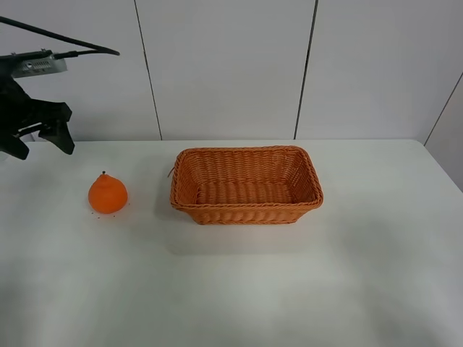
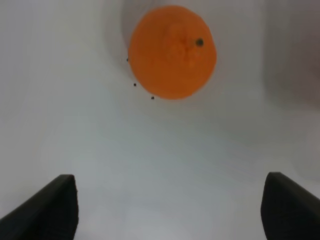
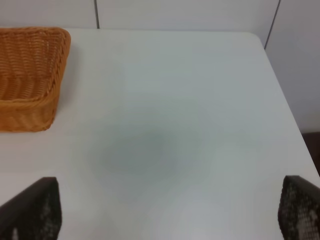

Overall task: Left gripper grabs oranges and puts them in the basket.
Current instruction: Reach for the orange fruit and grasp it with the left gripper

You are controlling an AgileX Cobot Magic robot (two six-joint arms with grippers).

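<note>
The orange [image 1: 108, 194] lies untouched on the white surface [image 1: 231, 289], apart from the empty basket [image 1: 246, 214] on its right, so grabbing and placing are both judged left to do. The left gripper [image 1: 42, 148] is held above it, fingers [image 2: 47, 207] spread wide; the right gripper [image 3: 167, 210] is likewise spread. White wall panels [image 1: 217, 65] are seen behind.

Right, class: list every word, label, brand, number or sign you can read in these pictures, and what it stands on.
No text can be read in any view.
The pale plate on the left arm's wrist unit: any print is too small to read.
The orange, the wicker basket and the white table carry no markings.
</note>
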